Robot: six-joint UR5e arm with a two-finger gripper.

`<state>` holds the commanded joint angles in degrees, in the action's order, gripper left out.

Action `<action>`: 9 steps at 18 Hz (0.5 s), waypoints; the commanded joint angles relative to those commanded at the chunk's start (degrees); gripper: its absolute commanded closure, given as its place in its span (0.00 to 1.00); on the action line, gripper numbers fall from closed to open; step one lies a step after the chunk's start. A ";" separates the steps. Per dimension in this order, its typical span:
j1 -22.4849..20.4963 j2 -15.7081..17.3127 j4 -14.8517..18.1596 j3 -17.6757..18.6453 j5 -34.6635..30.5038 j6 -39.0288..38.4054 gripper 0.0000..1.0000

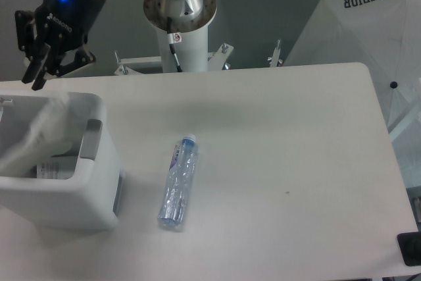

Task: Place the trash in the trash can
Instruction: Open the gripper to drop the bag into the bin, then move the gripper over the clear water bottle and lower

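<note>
While the hand (36,74) hangs above the rear left corner of the trash can (99,189), its fingers stand apart and hold nothing. The plastic bag (36,133) is still falling into the trash can, just let go. A white label or card shows at the bottom of the bin; its print is too small to read. The bottle (178,182) lies on its side on the surface (276,149), just right of the trash can, cap pointing away from the viewer. Its blue-purple label is not legible.

Judged step: first item released; second item pending. The next move calls for travel to the bottle, a descent, and a grip across its narrow body.

An umbrella (355,24) at the right reads "SUPERIOR".
</note>
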<state>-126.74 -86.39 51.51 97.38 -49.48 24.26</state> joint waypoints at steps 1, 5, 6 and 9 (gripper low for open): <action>0.00 0.00 -0.09 -0.09 -0.09 0.00 0.04; -5.16 -1.49 0.00 -0.88 -0.44 -1.92 0.01; -10.49 -3.06 -0.09 -0.27 -0.44 -4.20 0.00; -15.72 -7.28 -0.26 -2.01 -0.26 -5.44 0.00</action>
<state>-142.46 -93.68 51.24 95.37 -49.75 18.82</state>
